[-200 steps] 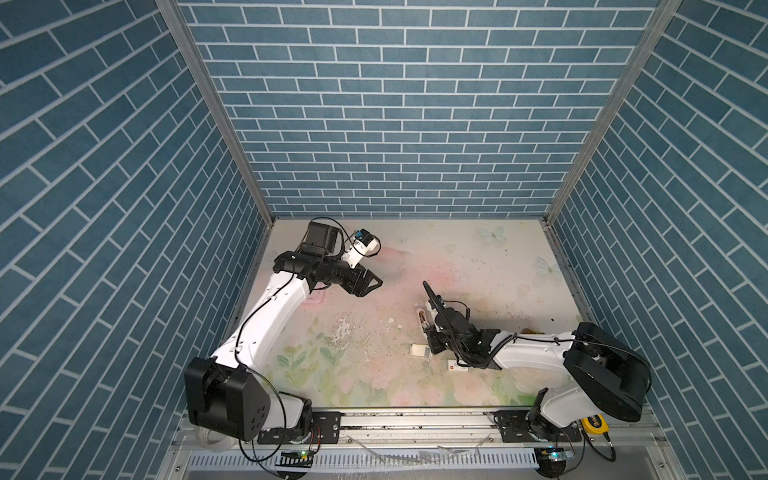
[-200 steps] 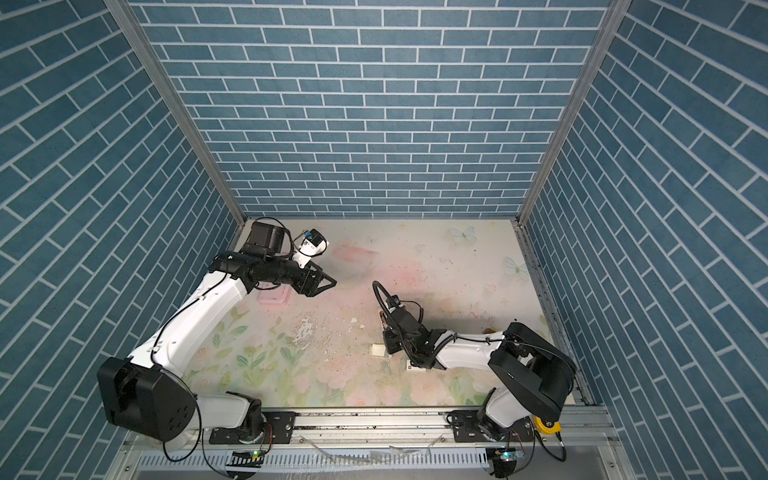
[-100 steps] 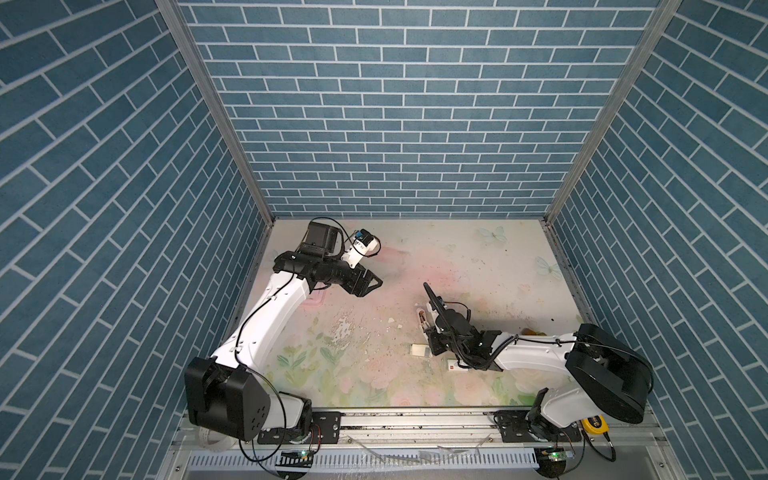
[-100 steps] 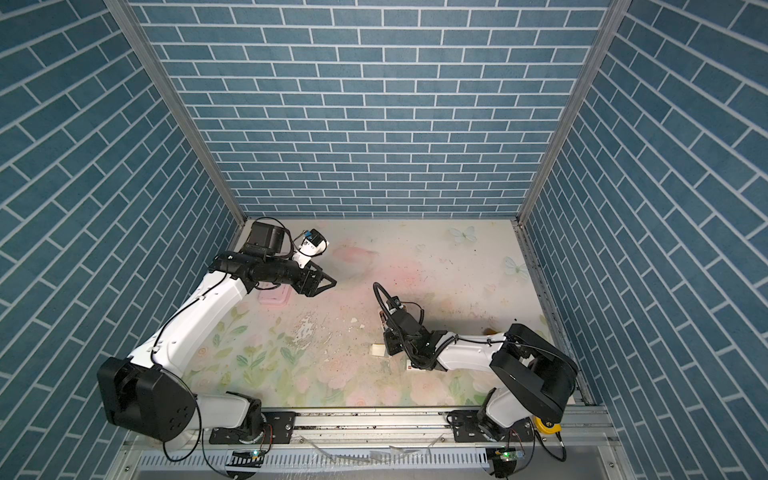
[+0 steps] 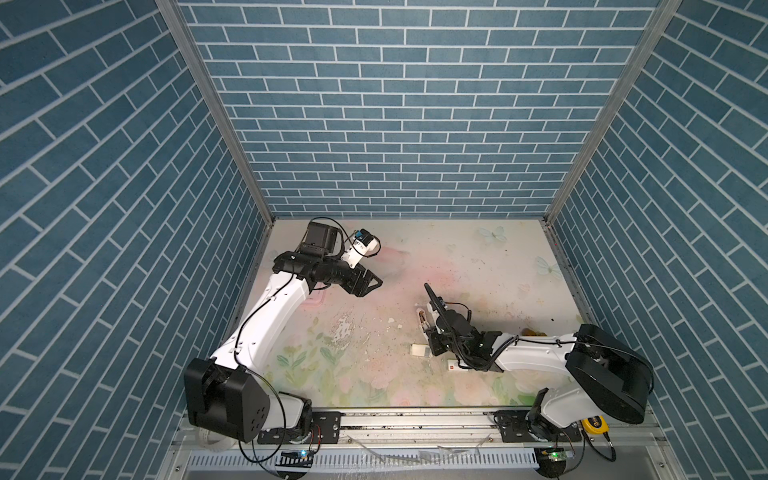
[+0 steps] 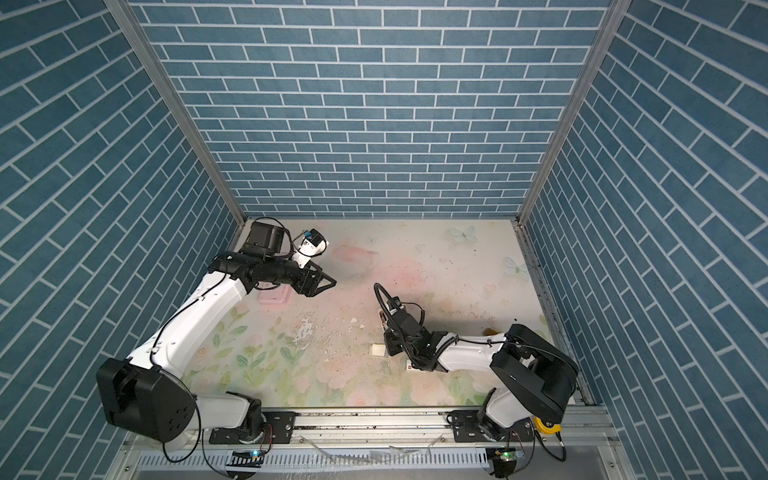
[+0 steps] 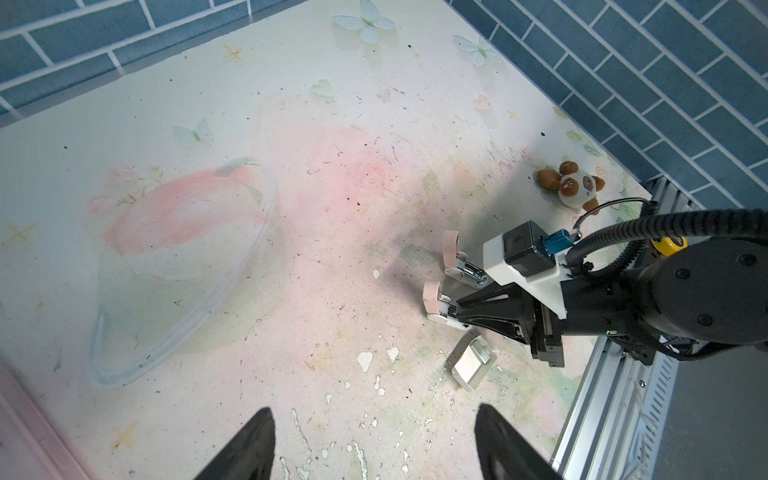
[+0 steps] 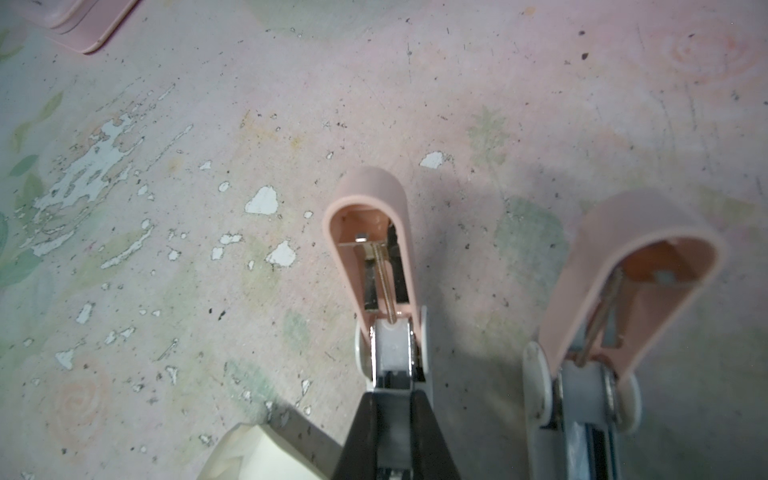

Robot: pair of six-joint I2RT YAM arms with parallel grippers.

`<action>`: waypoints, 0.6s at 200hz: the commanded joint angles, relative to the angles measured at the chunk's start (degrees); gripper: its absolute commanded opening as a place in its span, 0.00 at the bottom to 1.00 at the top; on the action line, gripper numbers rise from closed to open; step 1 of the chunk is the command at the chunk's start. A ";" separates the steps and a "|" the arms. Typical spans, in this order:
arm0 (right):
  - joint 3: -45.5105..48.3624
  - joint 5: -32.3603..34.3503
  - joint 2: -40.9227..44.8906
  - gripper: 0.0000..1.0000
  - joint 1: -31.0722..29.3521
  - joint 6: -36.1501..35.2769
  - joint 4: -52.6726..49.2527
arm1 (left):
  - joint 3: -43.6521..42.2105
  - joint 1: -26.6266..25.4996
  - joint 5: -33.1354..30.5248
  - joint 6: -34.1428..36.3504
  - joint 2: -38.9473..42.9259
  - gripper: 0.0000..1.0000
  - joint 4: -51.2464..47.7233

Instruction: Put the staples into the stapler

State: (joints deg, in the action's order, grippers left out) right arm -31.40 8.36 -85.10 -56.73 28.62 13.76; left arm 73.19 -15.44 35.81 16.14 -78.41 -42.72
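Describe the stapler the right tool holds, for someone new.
Follow the right arm to the right tool. Two open pink-lidded mini staplers sit side by side there. The held stapler is the one nearer the white tray; its twin lies free.

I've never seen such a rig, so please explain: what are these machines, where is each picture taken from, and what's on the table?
Two robot arms stand at a flowery table. Two pictures look down from overhead; two come from cameras on the arms' wrists. The left gripper hangs open and empty. The right gripper is shut on a pink stapler, its lid flipped up; a second stapler lies beside it, open too. Nearby: a white card tray of staples, a toy panda and a pink tray.
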 commanded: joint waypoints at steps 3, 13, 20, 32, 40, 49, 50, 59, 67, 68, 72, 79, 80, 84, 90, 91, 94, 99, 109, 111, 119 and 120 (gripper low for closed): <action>0.90 -0.36 -0.55 0.01 -0.80 0.92 -3.30 | -1.01 0.50 0.17 0.59 1.09 0.77 -0.29; 0.89 -0.28 -0.42 0.03 -0.83 0.91 -3.42 | -0.96 0.50 0.20 0.56 1.12 0.77 -0.28; 0.81 -0.12 -0.35 0.04 -0.84 0.92 -3.57 | -0.94 0.50 0.22 0.58 1.12 0.77 -0.26; 0.77 0.07 -0.26 0.06 -0.92 0.82 -3.54 | -0.92 0.50 0.22 0.56 1.11 0.77 -0.26; 0.73 0.12 -0.17 0.07 -0.93 0.74 -3.65 | -0.86 0.50 0.22 0.56 1.07 0.77 -0.26; 0.68 0.23 -0.11 0.09 -0.93 0.74 -3.65 | -0.86 0.50 0.22 0.62 1.13 0.77 -0.28; 0.66 0.24 -0.09 0.09 -0.93 0.74 -3.65 | -0.86 0.50 0.27 0.59 1.15 0.77 -0.27; 0.65 0.29 -0.15 0.11 -0.99 0.65 -3.73 | -1.00 0.46 0.24 0.57 1.20 0.77 -0.30; 0.55 0.33 -0.13 0.12 -1.03 0.67 -3.73 | -0.96 0.50 0.22 0.60 1.30 0.77 -0.26; 0.55 0.34 -0.10 0.12 -1.02 0.66 -3.73 | -0.95 0.50 0.22 0.58 1.32 0.77 -0.30; 0.60 0.34 -0.13 0.12 -0.93 0.65 -3.67 | -0.94 0.52 0.26 0.61 1.31 0.77 -0.26; 0.51 0.42 -0.08 0.13 -1.05 0.65 -3.83 | -0.92 0.50 0.22 0.61 1.27 0.77 -0.26; 0.53 0.43 -0.12 0.13 -1.08 0.65 -3.78 | -0.93 0.50 0.22 0.59 1.30 0.77 -0.26; 0.49 0.43 -0.09 0.14 -1.11 0.69 -3.78 | -0.95 0.50 0.23 0.61 1.29 0.77 -0.26; 0.41 0.43 -0.11 0.15 -1.06 0.66 -3.82 | -1.01 0.50 0.22 0.60 1.41 0.77 -0.26; 0.39 0.43 -0.13 0.15 -1.08 0.65 -3.87 | -0.97 0.50 0.22 0.58 1.41 0.77 -0.26; 0.37 0.51 -0.15 0.15 -1.17 0.60 -3.91 | -0.95 0.50 0.22 0.56 1.37 0.77 -0.33; 0.33 0.52 -0.15 0.15 -1.20 0.58 -3.90 | -0.94 0.50 0.23 0.60 1.33 0.77 -0.29; 0.20 0.60 -0.08 0.17 -1.23 0.56 -3.92 | -0.97 0.50 0.22 0.56 1.37 0.77 -0.26; 0.20 0.60 -0.11 0.17 -1.27 0.56 -3.92 | -0.95 0.50 0.22 0.58 1.34 0.77 -0.26; 0.14 0.65 -0.15 0.18 -1.28 0.48 -3.89 | -0.94 0.50 0.22 0.59 1.44 0.77 -0.26; 0.12 0.67 -0.20 0.18 -1.23 0.52 -3.95 | -0.94 0.50 0.22 0.57 1.43 0.77 -0.30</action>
State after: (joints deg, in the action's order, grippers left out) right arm -31.40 9.08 -85.10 -57.21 28.62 13.58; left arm 73.19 -15.40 35.81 16.14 -78.32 -42.72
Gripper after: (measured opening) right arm 0.173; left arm 0.773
